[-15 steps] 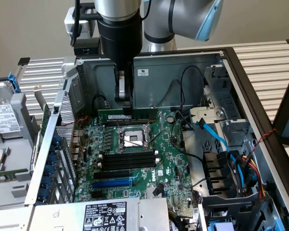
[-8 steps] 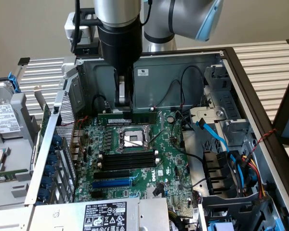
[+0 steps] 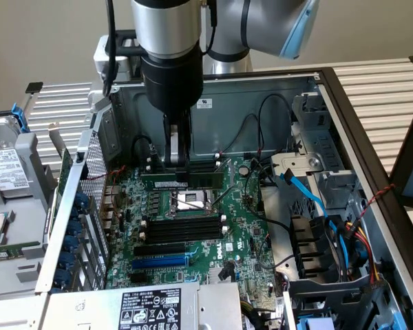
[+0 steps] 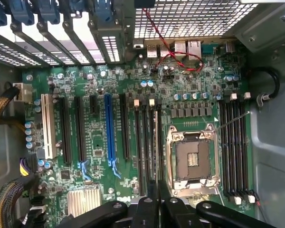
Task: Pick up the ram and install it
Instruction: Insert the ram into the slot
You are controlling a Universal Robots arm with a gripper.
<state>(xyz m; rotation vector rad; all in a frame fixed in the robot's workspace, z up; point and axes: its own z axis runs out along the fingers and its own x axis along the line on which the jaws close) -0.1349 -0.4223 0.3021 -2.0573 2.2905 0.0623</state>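
The ram (image 3: 206, 180), a long thin green stick, hangs level above the motherboard (image 3: 244, 234) inside the open computer case. My gripper (image 3: 181, 172) is shut on its middle, fingers pointing straight down. In the wrist view the ram (image 4: 156, 142) shows edge-on as a thin strip running out from between my fingers (image 4: 147, 211). It lies in line with the long black slots (image 4: 142, 142) beside the CPU socket (image 4: 192, 159). How high it hangs above those slots (image 3: 179, 227) I cannot tell.
A blue expansion slot (image 3: 162, 261) lies nearer the power supply (image 3: 151, 308). More black slots (image 4: 235, 147) sit on the socket's other side. Blue and black cables (image 3: 306, 192) and a drive cage (image 3: 330, 261) crowd the exterior view's right. Case walls surround the board.
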